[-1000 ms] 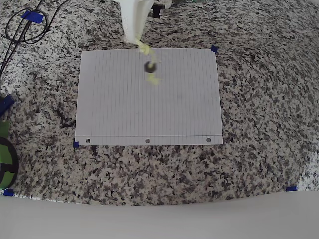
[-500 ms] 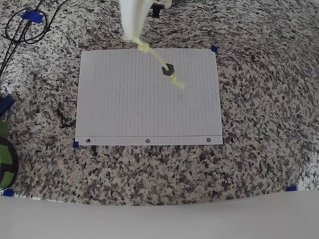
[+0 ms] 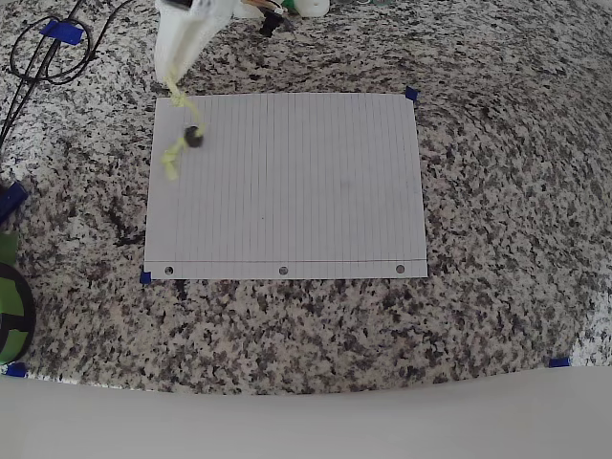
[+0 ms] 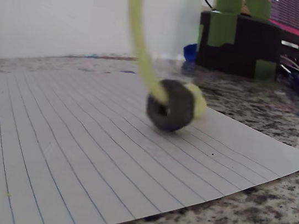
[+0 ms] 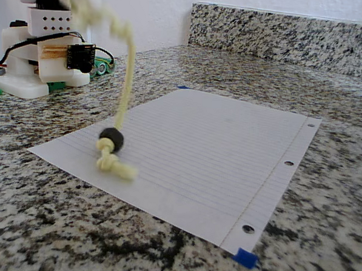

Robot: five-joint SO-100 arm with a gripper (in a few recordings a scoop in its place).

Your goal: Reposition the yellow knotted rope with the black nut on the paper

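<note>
My white gripper (image 3: pixel 173 81) hangs over the far left corner of the paper (image 3: pixel 287 191) and is shut on the top end of the yellow knotted rope (image 3: pixel 173 153). From there the rope drops toward the sheet's left edge. The black nut (image 3: pixel 194 138) rides low on the cord, just above the bottom knot. Close up in the wrist view, the nut (image 4: pixel 169 112) hovers near the paper (image 4: pixel 49 148) with the rope (image 4: pixel 139 44) rising out of it. In the fixed view the rope (image 5: pixel 126 78), the nut (image 5: pixel 111 139) and the lower knot are motion-blurred over the paper (image 5: pixel 217 143); I cannot tell whether the knot touches it.
The counter is speckled granite. Black cables (image 3: pixel 48 53) coil at the far left corner, beside blue tape marks (image 3: pixel 62 32). A green object (image 3: pixel 10 306) pokes in at the left edge. The arm's white base (image 5: pixel 39 61) stands behind the sheet, and a granite backsplash (image 5: pixel 283 34) runs along one side.
The gripper has swung left from the paper's far middle to its far left corner. The rope and nut swung with it, from right of centre to the left edge.
</note>
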